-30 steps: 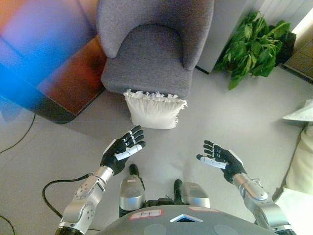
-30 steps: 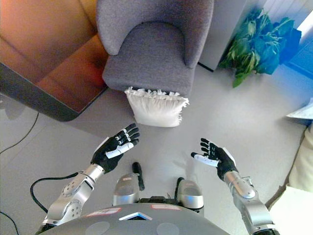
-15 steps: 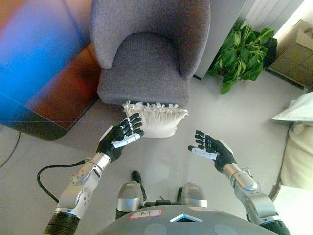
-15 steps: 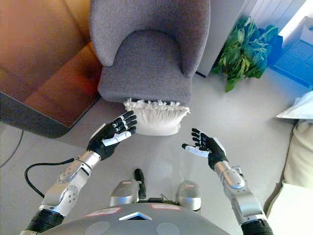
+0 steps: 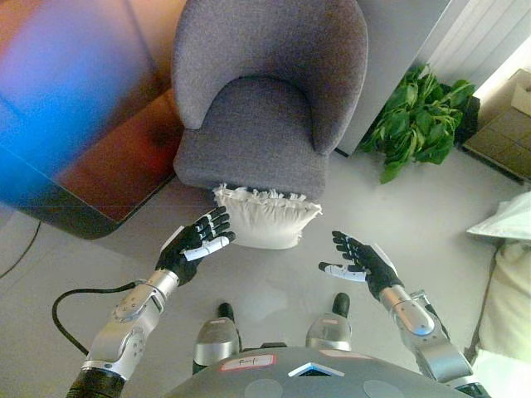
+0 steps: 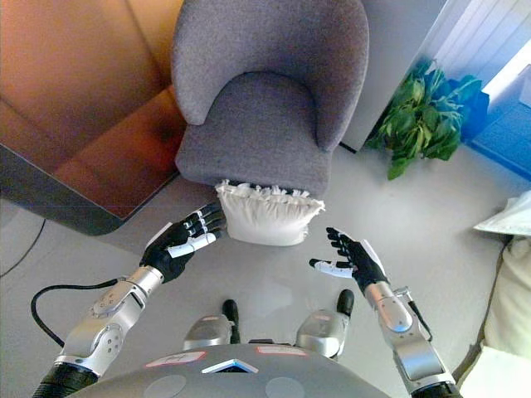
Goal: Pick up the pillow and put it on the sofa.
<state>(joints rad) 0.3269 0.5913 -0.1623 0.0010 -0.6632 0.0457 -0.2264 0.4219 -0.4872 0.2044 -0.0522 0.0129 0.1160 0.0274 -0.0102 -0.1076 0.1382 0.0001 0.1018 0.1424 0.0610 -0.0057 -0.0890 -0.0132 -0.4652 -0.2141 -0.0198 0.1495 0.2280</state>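
Leaning against the grey armchair [image 5: 257, 124] front, white fringed pillow [image 5: 267, 222] stands on floor between both hands; left hand [image 5: 194, 246] just beside it, right hand [image 5: 358, 261] near, both open, empty

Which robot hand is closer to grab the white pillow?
The left hand, I think. Its open fingers reach right up to the pillow's left edge, while the right hand, also open, hangs lower with bare floor between it and the pillow.

One white fringed pillow [image 5: 265, 218]; one grey armchair [image 5: 270, 99]; one green potted plant [image 5: 419, 120]; one brown table [image 5: 91, 108]; two robot hands, left robot hand [image 5: 195, 245] and right robot hand [image 5: 358, 261].
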